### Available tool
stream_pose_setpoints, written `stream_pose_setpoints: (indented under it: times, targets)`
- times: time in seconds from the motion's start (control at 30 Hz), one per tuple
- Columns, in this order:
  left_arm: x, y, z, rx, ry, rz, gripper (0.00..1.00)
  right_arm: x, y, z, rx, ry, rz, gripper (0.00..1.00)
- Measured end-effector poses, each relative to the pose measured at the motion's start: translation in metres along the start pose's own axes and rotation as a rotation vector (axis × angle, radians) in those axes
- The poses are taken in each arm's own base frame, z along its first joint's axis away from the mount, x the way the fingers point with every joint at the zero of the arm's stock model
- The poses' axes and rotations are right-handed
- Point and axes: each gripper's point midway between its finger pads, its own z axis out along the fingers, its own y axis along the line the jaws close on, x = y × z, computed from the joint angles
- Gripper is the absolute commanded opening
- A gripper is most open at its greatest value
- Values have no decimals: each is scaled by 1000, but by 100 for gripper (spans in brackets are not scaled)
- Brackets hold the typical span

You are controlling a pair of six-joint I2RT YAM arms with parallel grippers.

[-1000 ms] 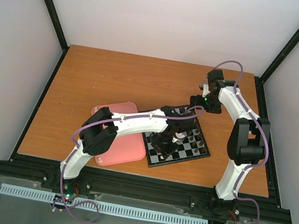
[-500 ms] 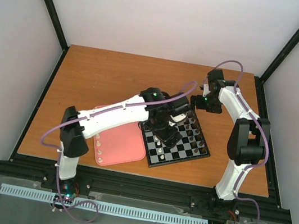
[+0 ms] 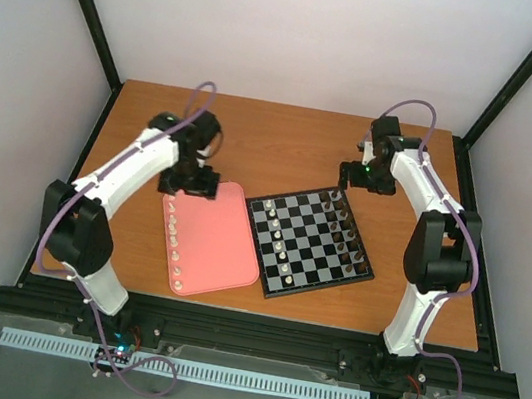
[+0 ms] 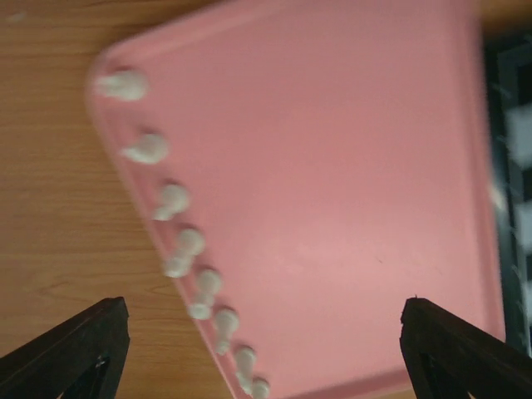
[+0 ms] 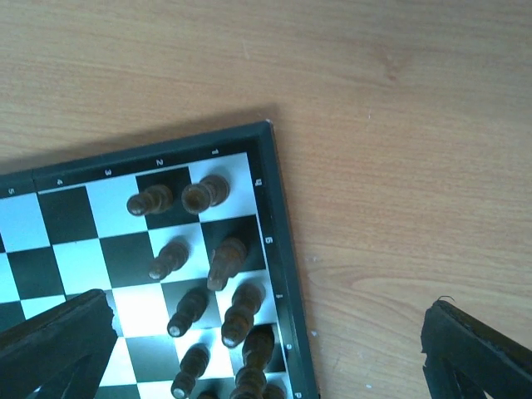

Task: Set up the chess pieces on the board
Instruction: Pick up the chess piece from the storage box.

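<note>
The board [image 3: 309,257] lies right of the table's middle, with several cream chess pieces [image 3: 279,234] standing on its left side. More cream pieces [image 3: 174,236] stand in a row along the left edge of the pink tray [image 3: 219,243]. My left gripper [image 3: 189,183] hovers over the tray's far left corner, open and empty. In the left wrist view the row of pieces [image 4: 189,243] runs down the tray [image 4: 332,166] between my spread fingertips [image 4: 87,345]. My right gripper [image 3: 359,174] is open and empty above the board's far right corner [image 5: 264,133].
Dark brown pieces [image 3: 346,238] fill the board's right side and show close up in the right wrist view [image 5: 224,259]. Bare wooden table [image 3: 285,142] lies beyond the tray and board. Black frame rails border the table.
My left arm has swung from over the board back to the left, and its gripper is now over the tray's far left corner. The right arm has barely moved.
</note>
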Motion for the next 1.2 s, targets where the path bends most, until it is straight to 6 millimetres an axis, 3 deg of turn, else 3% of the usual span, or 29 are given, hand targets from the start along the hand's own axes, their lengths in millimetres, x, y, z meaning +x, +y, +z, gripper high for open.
stream_pose_setpoints:
  times: [0.1,0.2,0.33,0.43,0.63,1.2]
  targets:
    - [-11,46,13,-40,0,-164,80,-6,1,3,-4,-4,-1,100]
    - [-17,80,26,-63,-4,-295,64,-5,0,11,-4,15,-1,100]
    - [-23,100,42,-63,-3,-397,50,-1,0,22,-9,45,1,100]
    - [-29,104,58,-59,15,-430,44,0,0,27,-13,57,2,100]
    - [-35,102,94,-54,73,-445,43,-4,1,29,-20,58,-1,100]
    - [-40,113,121,-35,114,-468,27,-1,0,36,-16,83,-6,100]
